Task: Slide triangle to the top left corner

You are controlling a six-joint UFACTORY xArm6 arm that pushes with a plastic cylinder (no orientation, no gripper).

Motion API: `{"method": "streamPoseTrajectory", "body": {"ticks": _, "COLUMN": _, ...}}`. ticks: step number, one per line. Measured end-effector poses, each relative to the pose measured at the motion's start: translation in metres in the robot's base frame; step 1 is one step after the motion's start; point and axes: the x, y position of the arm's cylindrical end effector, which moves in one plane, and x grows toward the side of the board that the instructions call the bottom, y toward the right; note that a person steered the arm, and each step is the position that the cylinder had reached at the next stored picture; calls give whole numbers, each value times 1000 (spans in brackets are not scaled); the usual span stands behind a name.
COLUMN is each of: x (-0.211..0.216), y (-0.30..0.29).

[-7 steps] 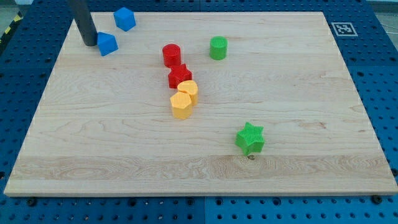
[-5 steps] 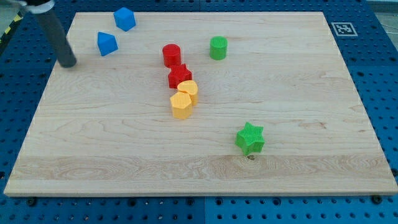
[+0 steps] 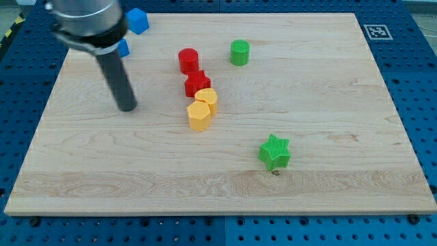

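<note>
The blue triangle block [image 3: 123,47] lies near the board's top left, mostly hidden behind my rod. A second blue block [image 3: 138,20] sits above it at the top edge. My tip [image 3: 128,106] rests on the board below the triangle and to the left of the yellow blocks, touching no block.
A red cylinder [image 3: 188,60], a red star-like block [image 3: 196,84], a yellow block [image 3: 207,98] and a yellow hexagon [image 3: 199,115] form a line mid-board. A green cylinder [image 3: 240,52] is at upper middle, a green star [image 3: 274,152] lower right. The wooden board [image 3: 341,102] lies on a blue pegboard.
My tip left the triangle's left side, swung out to the board's left edge, then moved right and down to mid-left. The blocks have not moved.
</note>
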Motion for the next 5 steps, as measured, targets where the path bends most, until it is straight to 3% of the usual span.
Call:
{"method": "streamPoseTrajectory", "body": {"ticks": 4, "x": -155, "y": 23}}
{"method": "streamPoseTrajectory", "body": {"ticks": 5, "x": -160, "y": 8}}
